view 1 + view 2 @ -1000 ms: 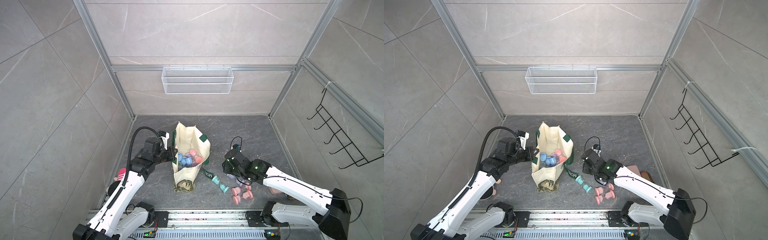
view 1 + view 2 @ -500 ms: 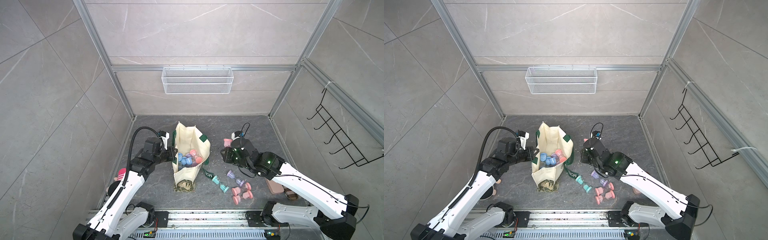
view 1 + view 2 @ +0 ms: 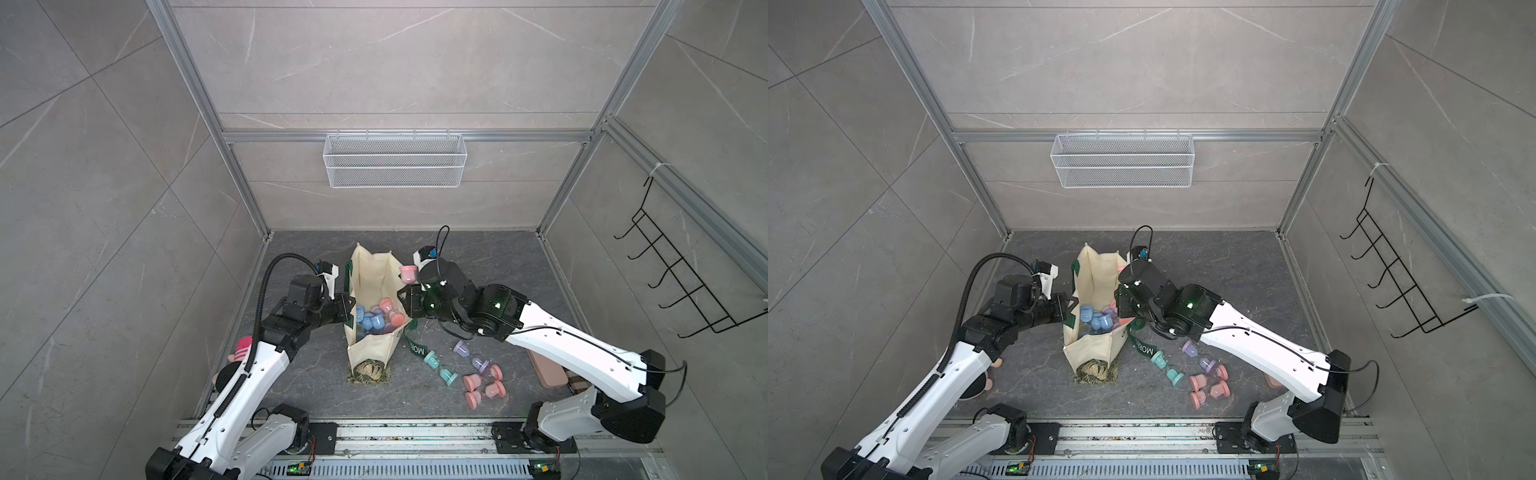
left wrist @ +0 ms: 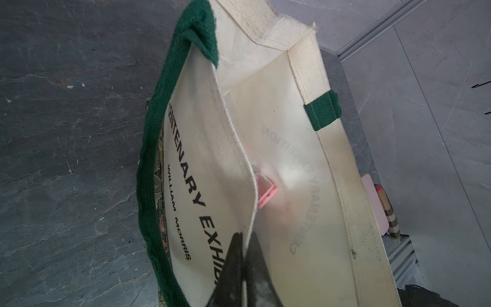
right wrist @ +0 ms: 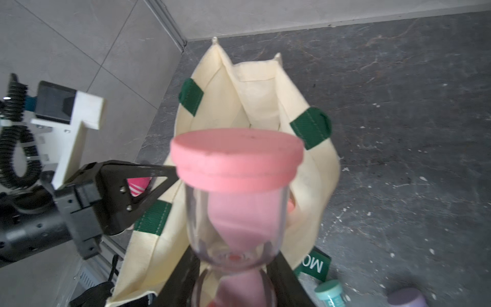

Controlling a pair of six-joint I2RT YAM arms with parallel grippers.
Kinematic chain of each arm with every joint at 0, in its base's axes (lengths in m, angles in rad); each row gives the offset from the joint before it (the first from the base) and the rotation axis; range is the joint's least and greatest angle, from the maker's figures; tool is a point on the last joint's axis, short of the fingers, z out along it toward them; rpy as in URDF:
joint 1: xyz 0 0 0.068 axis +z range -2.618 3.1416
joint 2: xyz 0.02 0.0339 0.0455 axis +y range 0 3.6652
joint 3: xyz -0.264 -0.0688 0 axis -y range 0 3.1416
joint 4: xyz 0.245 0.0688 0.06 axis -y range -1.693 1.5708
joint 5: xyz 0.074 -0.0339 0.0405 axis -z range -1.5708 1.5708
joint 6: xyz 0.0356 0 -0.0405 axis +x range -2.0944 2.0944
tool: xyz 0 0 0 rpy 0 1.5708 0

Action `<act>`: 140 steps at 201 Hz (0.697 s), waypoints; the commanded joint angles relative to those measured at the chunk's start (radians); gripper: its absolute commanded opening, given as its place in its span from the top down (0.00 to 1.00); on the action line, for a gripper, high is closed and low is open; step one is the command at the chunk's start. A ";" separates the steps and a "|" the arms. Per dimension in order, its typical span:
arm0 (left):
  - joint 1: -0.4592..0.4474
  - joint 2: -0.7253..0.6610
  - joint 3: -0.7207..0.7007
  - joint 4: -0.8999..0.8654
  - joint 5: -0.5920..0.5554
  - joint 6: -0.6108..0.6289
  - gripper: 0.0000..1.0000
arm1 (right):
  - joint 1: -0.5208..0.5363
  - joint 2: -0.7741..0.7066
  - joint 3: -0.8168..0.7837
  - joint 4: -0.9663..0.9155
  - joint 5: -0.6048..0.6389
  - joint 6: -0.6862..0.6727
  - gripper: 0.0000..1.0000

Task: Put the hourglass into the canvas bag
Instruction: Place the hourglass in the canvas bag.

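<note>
The pink hourglass (image 5: 236,202) is clamped at its narrow waist by the right gripper (image 5: 233,279) and is held at the rim of the open canvas bag (image 5: 255,95), with its pink cap pointed away from the gripper. The bag's opposite wall is pinched between the closed fingers of the left gripper (image 4: 245,255). Other hourglasses (image 3: 376,318) are seen inside the bag, beneath the right gripper. Loose hourglasses (image 3: 478,376) are scattered on the floor (image 3: 498,270) under that arm's forearm.
</note>
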 commanded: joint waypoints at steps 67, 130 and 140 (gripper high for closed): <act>0.001 -0.018 -0.012 0.012 0.026 0.008 1.00 | 0.033 0.218 0.163 -0.051 -0.054 0.022 0.93; 0.002 -0.022 -0.009 0.009 0.023 0.010 1.00 | 0.031 0.328 0.241 -0.129 -0.080 0.061 0.93; 0.001 -0.023 -0.009 0.011 0.025 0.008 1.00 | 0.030 0.353 0.265 -0.154 -0.083 0.065 0.93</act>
